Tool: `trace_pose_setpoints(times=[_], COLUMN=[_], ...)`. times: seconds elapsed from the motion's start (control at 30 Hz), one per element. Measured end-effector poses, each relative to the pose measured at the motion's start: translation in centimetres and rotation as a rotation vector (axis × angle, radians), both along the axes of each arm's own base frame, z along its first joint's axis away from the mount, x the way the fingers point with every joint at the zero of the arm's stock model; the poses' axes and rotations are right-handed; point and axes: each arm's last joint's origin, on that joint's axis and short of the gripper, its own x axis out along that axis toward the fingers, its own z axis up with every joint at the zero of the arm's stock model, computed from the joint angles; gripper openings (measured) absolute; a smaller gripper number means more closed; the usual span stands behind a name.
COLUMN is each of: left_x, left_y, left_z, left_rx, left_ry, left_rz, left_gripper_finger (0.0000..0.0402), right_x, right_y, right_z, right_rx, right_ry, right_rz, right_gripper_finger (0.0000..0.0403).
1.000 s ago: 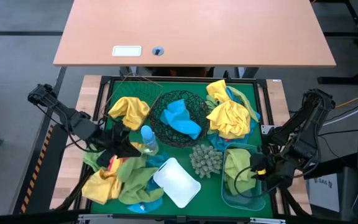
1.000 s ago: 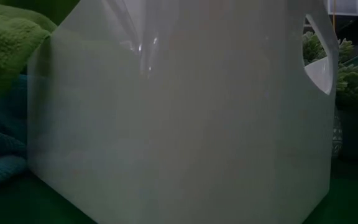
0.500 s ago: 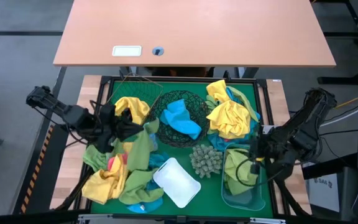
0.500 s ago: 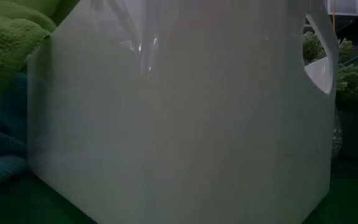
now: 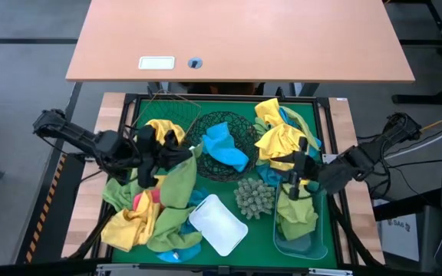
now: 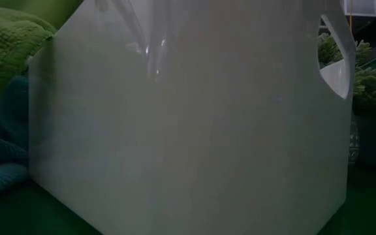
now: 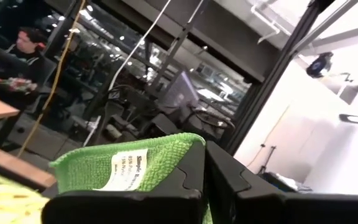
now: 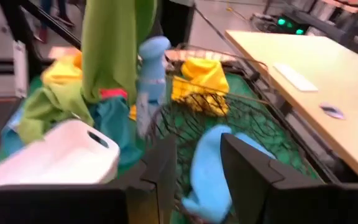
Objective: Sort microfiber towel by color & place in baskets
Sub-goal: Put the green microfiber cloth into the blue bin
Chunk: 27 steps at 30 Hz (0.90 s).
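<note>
Your left hand (image 5: 153,157), left of centre in the overhead frame, is clamped on a green towel (image 5: 176,184) lifted off the pile. Your right hand (image 5: 292,172), at right, has fingers apart and empty above the blue tub (image 5: 315,247), which already holds green cloth. One blue towel (image 5: 225,146) lies in the black mesh bowl (image 5: 202,164); the white tub (image 5: 218,224) is empty. Most towels remain unsorted. The towel's white label (image 7: 124,169) is too blurred to read.

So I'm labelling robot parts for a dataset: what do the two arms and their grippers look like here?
Both arms are dark, nearly black, jointed in several segments, with thin black cables looping alongside them. The left gripper and right gripper each end in two flat, blocky black fingers with stepped inner edges, seen close up in the wrist views. No logos or coloured markings are visible on either.
</note>
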Motion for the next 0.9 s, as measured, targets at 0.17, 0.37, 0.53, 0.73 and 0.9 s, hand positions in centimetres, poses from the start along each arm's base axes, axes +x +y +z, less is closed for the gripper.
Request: trace_pose_setpoints(times=[0.17,0.37,0.53,0.73,0.9], left_x=[0.8,1.5,1.8,2.1,3.0], left_y=[-0.1,-0.3,-0.5,-0.7,-1.2], left_z=[-0.1,-0.3,-0.3,1.0,2.2], left_rx=[0.003,0.007,0.012,0.083,0.183], left_ry=[-0.04,-0.084,-0.105,-0.142,-0.153], left_rz=[-0.027,-0.065,-0.075,-0.078,-0.078], left_gripper_finger=[0.0,0.0,0.0,0.0,0.0], right_x=[1.0,2.1,3.6,5.0,5.7], right_y=[-0.6,-1.3,-1.6,-1.9,-1.8], right_z=[0.7,1.0,0.7,-0.1,-0.7], right_rx=[0.057,0.131,0.168,0.177,0.181], right_ry=[-0.039,-0.07,-0.079,-0.055,-0.033], right_rz=[0.082,0.146,0.183,0.182,0.17], right_gripper_finger=[0.0127,0.0127,0.0127,0.0127,0.0127])
